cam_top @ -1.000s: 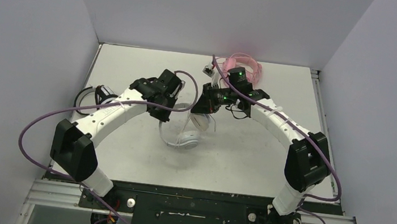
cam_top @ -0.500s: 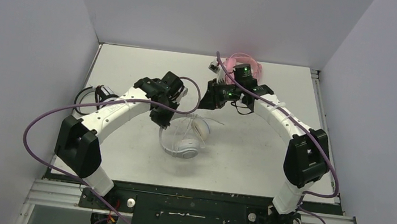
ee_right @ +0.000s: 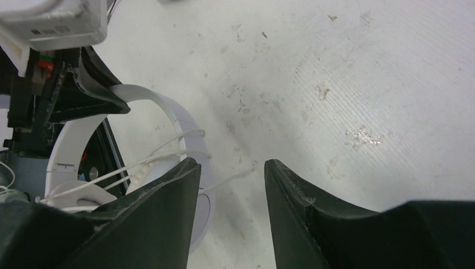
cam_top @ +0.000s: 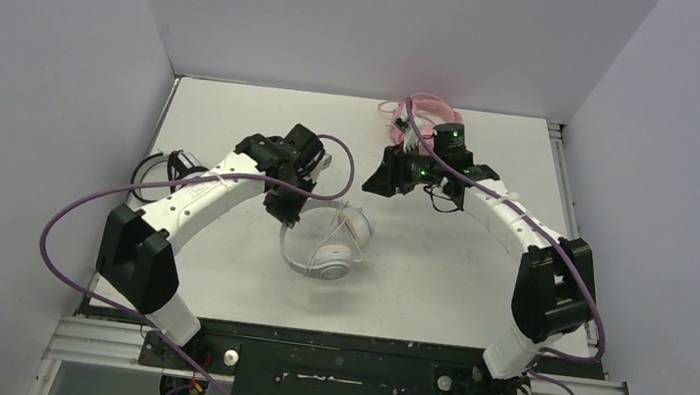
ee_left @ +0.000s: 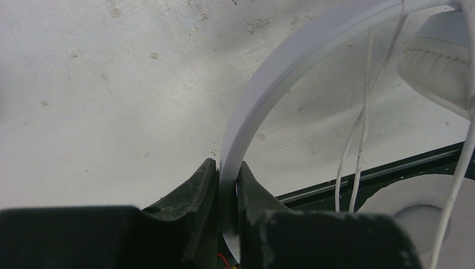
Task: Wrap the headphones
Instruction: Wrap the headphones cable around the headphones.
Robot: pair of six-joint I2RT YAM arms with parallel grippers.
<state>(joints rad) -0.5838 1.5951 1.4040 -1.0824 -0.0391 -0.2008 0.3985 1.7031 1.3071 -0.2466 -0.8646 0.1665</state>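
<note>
- Headphones: the white set [cam_top: 324,250] is held up over the middle of the table [cam_top: 234,123]. The pink set [cam_top: 424,114] sits at the far edge. A dark set [cam_top: 160,169] shows at the left edge, partly hidden by the left arm [cam_top: 195,194].
- Left gripper [ee_left: 227,168] is clamped on the white set's band [ee_left: 280,73], its jaws pressed flat against both faces.
- Right gripper [ee_right: 231,168] hangs just beyond the white set with its jaws apart and nothing between them. Only bare table, a strand of white cord and the edge of the white set show through the gap.
- We judge the white set to be light. The band looks like stiff, smooth plastic that could slide in a pinch, so a grip across its flat faces, as the left one has, suits it.
- The cups [ee_left: 442,67] look padded and bulky, so we think they are poor places to pinch.
- The cord [ee_left: 364,112] is thin and limp, and a few strands cross the band's arc. We would take it lightly near its free end, since a hard tug could strain it where it enters the cup or drag the whole set.
- Writing: we can read no brand on any set. A white block [ee_right: 50,22] in the upper left corner of the right wrist view carries a sticker [ee_right: 51,31], but its print is too small to read.
</note>
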